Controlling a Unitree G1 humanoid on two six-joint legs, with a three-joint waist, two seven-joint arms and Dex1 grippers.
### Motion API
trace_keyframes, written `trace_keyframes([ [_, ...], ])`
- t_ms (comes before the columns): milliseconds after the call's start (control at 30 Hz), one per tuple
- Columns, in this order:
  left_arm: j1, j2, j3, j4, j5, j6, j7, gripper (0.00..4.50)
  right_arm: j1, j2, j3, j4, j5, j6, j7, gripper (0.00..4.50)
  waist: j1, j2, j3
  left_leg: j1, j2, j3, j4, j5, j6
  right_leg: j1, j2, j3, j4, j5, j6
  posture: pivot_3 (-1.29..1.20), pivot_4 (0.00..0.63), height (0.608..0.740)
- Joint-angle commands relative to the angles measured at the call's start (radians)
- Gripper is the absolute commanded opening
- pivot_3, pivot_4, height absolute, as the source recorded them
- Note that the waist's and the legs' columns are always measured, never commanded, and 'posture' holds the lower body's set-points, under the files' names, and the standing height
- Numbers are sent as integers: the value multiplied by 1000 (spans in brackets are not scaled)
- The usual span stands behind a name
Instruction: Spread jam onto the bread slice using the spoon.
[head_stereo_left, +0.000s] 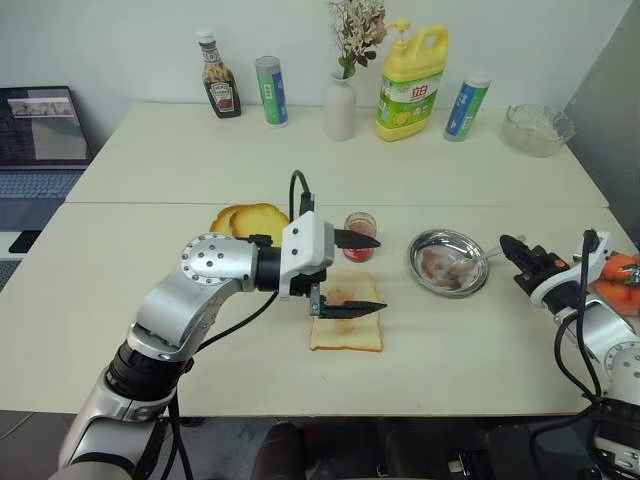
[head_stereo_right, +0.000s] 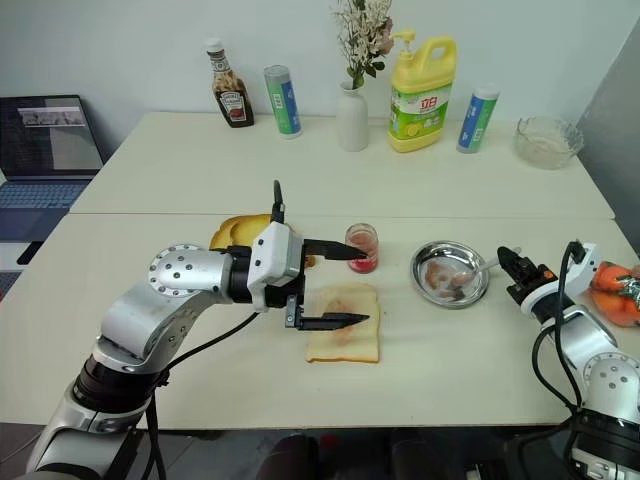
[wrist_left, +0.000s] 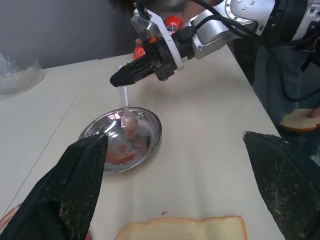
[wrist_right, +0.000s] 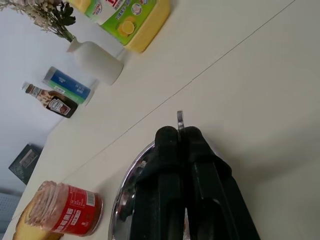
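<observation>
Jam-smeared bread slice (head_stereo_right: 343, 335) flat; spoon (head_stereo_left: 468, 264) in dish.

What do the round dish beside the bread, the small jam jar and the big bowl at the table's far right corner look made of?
The round silver dish looks like polished steel: mirror-bright, with reflections on its rim. The small jar of red jam appears to be clear glass, its contents showing through; clear plastic is possible. The large transparent bowl looks like thick glass with a ribbed or frosted look.

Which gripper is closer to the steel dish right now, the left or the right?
Right. The right gripper sits just past the steel dish's rim, jaws shut, by the spoon handle. The left gripper hovers open over the bread slice, farther off.
</observation>
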Motion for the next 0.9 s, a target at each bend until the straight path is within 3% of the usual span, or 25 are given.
trace_keyframes([
  [33,-9,-2,-11,-14,25,-25,-5,4500,-32,-1,-7,25,-46,-33,46,54,0,0,0,0,0,0,0,0,0,0,0,0,0,0,0,0,150,740],
  [333,0,-20,-17,-17,45,-26,12,4500,-60,16,2,94,-145,-46,125,54,0,0,0,0,0,0,1,0,0,0,0,0,0,0,0,0,150,740],
  [633,-1,-25,-14,7,64,-42,11,4500,-10,-18,51,27,-266,-54,206,2953,1,0,0,0,0,0,2,0,0,1,0,0,0,0,0,0,150,740],
  [767,-5,-31,-16,20,75,-59,13,4500,34,-65,136,-31,-408,-114,275,4250,0,0,0,0,0,0,2,0,0,1,0,0,0,0,0,0,150,740],
  [800,-6,-32,-15,23,76,-60,14,4500,39,-69,146,-39,-431,-128,283,4473,0,0,0,0,0,0,2,0,0,1,0,0,0,0,0,0,150,740],
  [900,-7,-40,-12,30,78,-64,19,4500,63,-97,199,-69,-541,-188,317,4473,1,0,0,0,0,0,3,0,0,1,0,0,1,0,0,0,150,740],
])
